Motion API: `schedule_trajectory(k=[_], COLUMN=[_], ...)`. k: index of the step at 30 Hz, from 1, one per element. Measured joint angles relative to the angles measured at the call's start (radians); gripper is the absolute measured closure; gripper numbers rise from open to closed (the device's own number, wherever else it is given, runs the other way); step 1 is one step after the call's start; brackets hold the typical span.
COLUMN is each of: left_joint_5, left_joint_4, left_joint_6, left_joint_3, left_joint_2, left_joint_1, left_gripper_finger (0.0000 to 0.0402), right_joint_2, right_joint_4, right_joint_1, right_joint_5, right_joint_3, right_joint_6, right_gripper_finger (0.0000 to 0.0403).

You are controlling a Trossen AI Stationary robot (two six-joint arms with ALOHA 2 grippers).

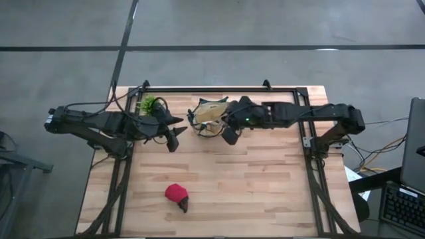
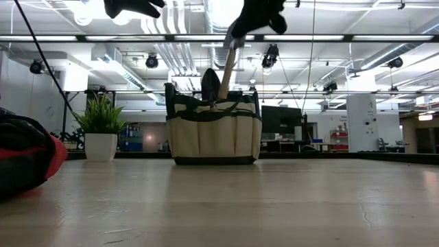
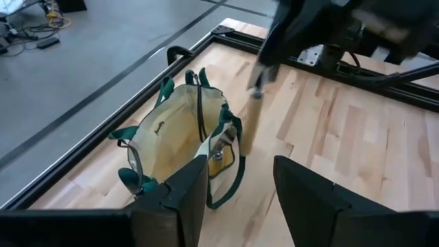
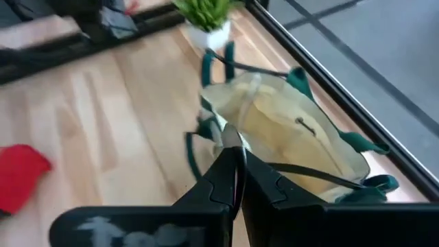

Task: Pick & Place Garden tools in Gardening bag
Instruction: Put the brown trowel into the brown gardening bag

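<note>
The shut right gripper (image 1: 229, 135) holds 1 trowel (image 2: 225, 77) upright just above the bag (image 1: 207, 117); the left gripper (image 1: 174, 141) hangs open to the bag's left.

The red item (image 2: 24, 161) is cut off at the low view's left edge, and the trowel's (image 2: 225, 79) metal end is up at the right gripper's fingers.

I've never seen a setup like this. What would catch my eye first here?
Probably the tan gardening bag standing at the table's far edge, with the right pincer above it, shut on a wooden-handled trowel that sticks up out of the bag. Beside it the left pincer hangs open and empty. A red rounded tool lies alone near the front, and a small potted plant stands beside the bag.
</note>
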Motion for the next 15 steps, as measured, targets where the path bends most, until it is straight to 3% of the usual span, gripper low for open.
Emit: schedule_trajectory(k=[3,8,15], left_joint_5=[0.000,0.001,0.004], left_joint_4=[0.000,0.000,0.000], left_joint_6=[-0.003,-0.021,-0.033], left_joint_3=[0.000,0.000,0.000], left_joint_2=[0.000,0.000,0.000], left_joint_1=[0.000,0.000,0.000], left_gripper_finger=[0.0229,0.0229,0.0229], right_joint_2=[0.028,0.070,0.097], right_joint_4=[0.001,0.040,0.086], right_joint_1=[-0.009,-0.006,-0.006], right_joint_5=[0.007,0.103,0.108], right_joint_3=[0.000,0.000,0.000], right_joint_6=[-0.014,-0.083,-0.076], right_gripper_finger=[0.0394,0.0394,0.0394])
